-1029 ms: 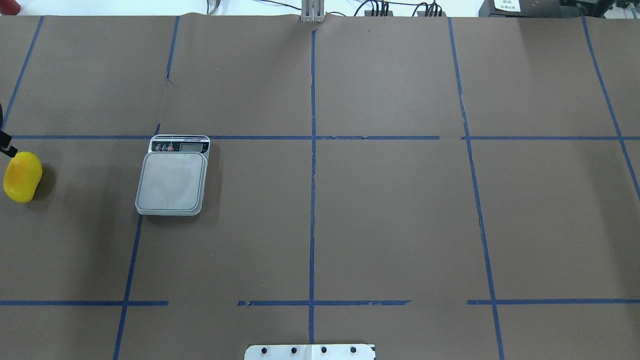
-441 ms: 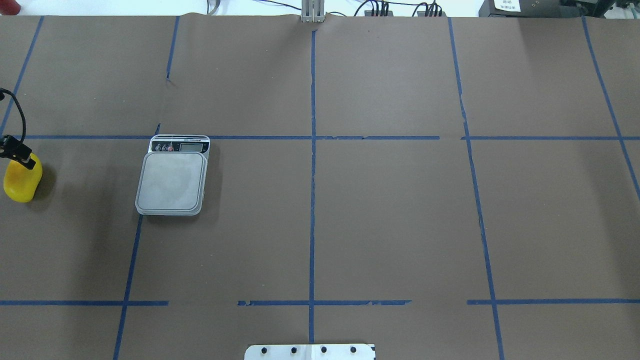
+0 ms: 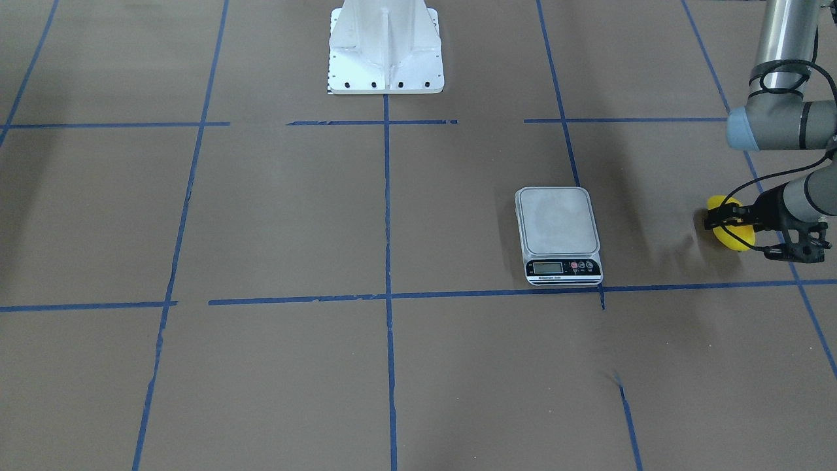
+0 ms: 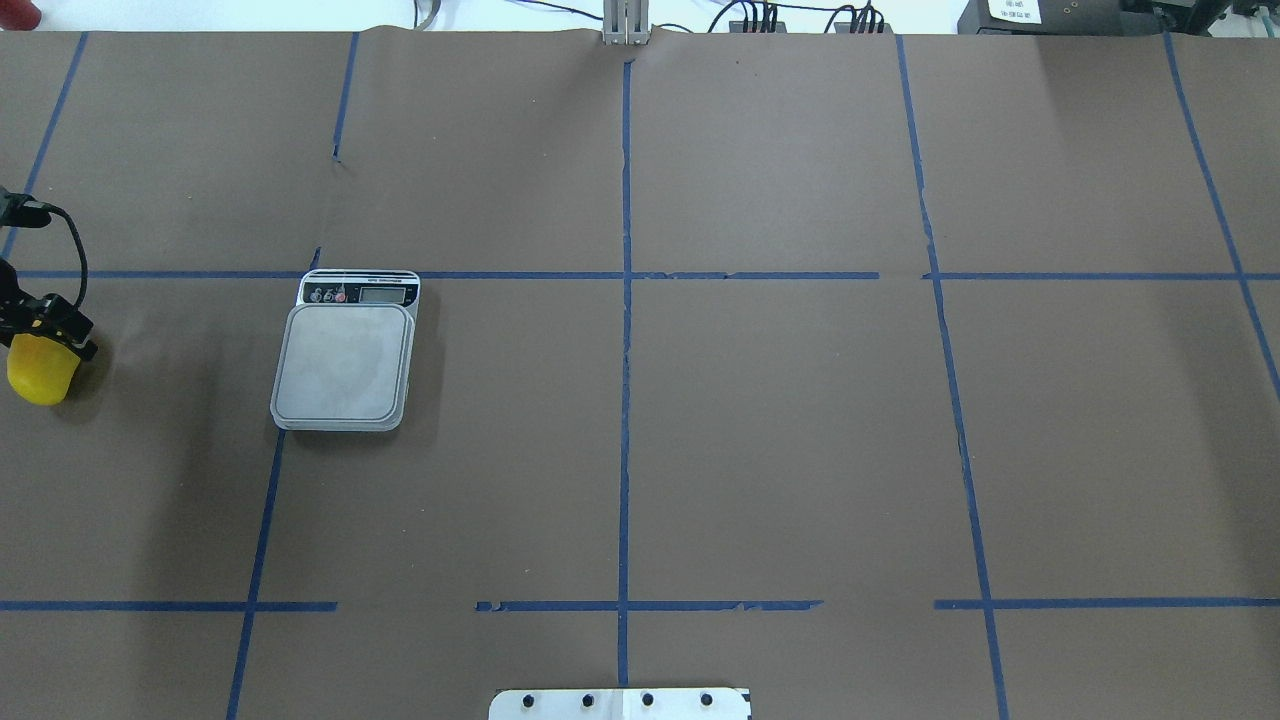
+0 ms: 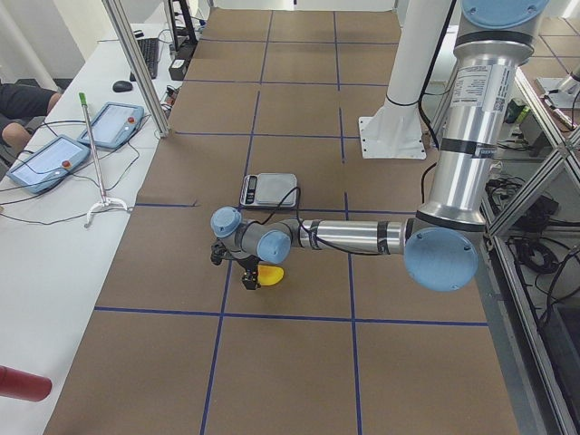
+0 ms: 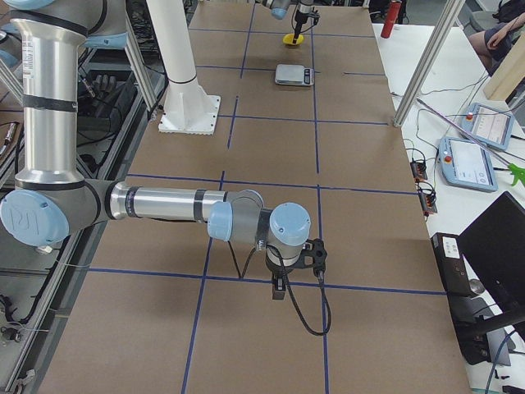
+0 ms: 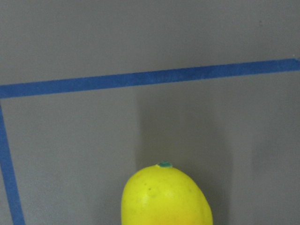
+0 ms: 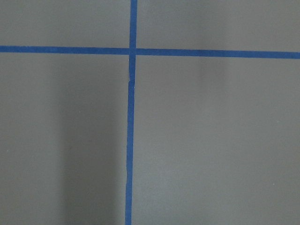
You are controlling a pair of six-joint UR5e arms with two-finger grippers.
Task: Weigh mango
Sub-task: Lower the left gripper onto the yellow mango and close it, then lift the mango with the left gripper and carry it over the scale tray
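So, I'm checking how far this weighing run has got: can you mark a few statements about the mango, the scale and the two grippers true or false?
1. Nothing lies on the scale. True.
2. The mango lies on the scale. False: it lies on the table, apart from the scale, on the robot's left of it.
3. The left gripper is right at the mango. True.
4. The right gripper hangs beside the scale. False: it is far from the scale, over the table by a blue tape crossing.
5. The scale's display end points away from the robot's base. True.
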